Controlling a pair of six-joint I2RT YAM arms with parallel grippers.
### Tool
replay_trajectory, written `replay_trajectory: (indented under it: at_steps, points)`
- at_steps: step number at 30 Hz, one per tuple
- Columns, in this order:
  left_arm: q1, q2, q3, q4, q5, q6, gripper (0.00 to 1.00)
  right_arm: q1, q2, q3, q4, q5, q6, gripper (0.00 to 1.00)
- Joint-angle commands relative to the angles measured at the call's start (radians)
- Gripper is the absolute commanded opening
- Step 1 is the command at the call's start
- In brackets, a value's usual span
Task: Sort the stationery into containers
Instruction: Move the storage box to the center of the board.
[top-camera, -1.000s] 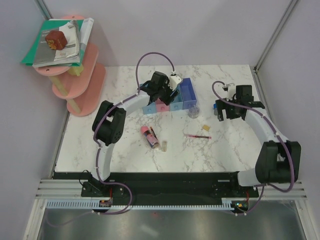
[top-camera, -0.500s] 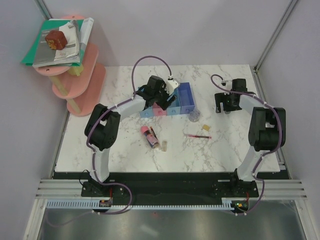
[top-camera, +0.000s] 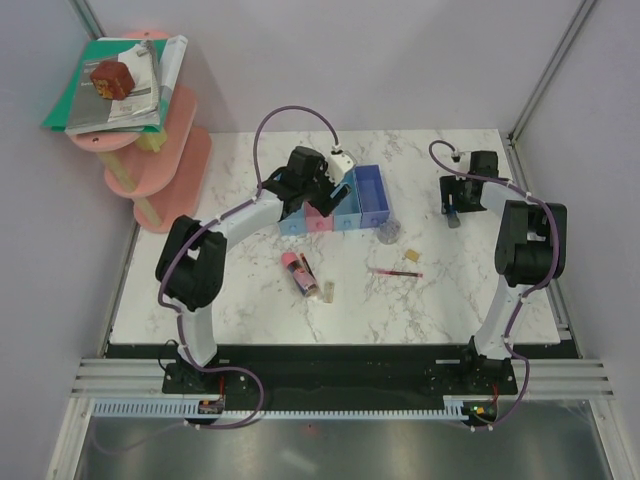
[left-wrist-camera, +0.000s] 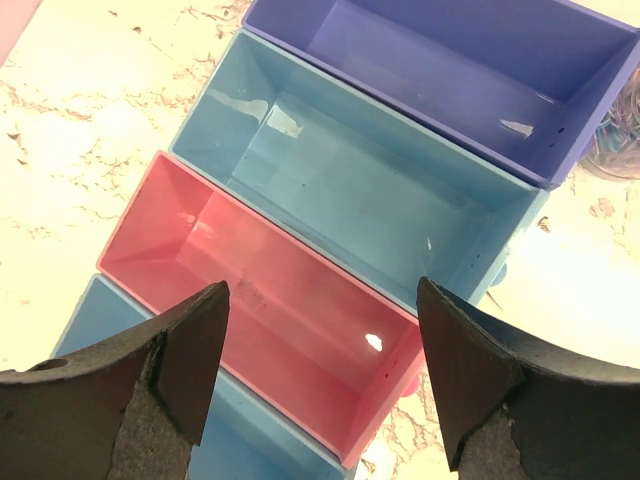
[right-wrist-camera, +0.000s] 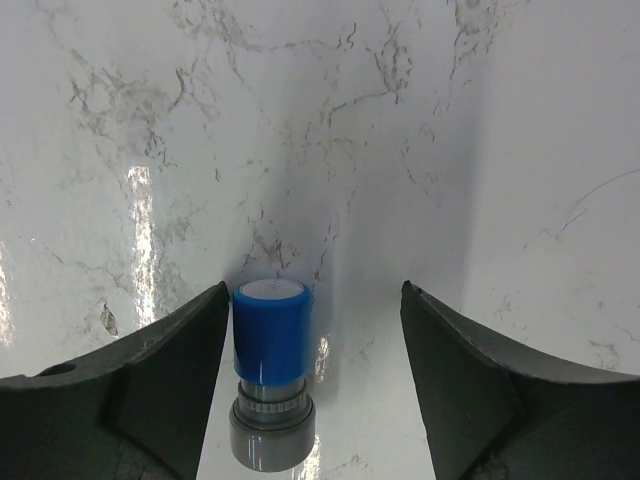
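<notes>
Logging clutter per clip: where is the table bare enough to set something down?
Bare table lies between the pen and the right arm, and at the back between the trays and right gripper. Crowded: middle, around tube, roll, pen.

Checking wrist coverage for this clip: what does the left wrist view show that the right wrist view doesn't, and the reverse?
Only the left wrist view: the row of trays, with nothing in the parts that show, and an edge of the clear roll beside the darker blue tray. Only the right wrist view: the grey blue-capped cylinder, between the open fingers of the right gripper, nearer the one at image left. Both: the marble table and each gripper's own open fingers; the left gripper hangs over the pink tray.
</notes>
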Motion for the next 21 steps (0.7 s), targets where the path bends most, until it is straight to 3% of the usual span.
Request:
replay_trajectory:
  at_steps: [1, 4, 14, 21]
  points:
    - [-0.006, -0.074, -0.002, -0.017, -0.042, 0.044, 0.83, -0.002, -0.014, -0.047, -0.009, 0.047, -0.015, 0.77]
    - [-0.006, -0.103, -0.006, -0.013, -0.106, 0.048, 0.83, -0.002, -0.040, -0.076, -0.011, 0.050, -0.022, 0.78]
    - [0.036, -0.166, -0.060, -0.007, -0.541, 0.096, 0.84, -0.002, -0.075, -0.084, -0.022, 0.034, -0.019, 0.81]
    - [0.160, -0.046, -0.091, -0.008, -0.643, 0.090, 0.83, -0.002, -0.100, -0.095, -0.035, 0.028, -0.027, 0.81]
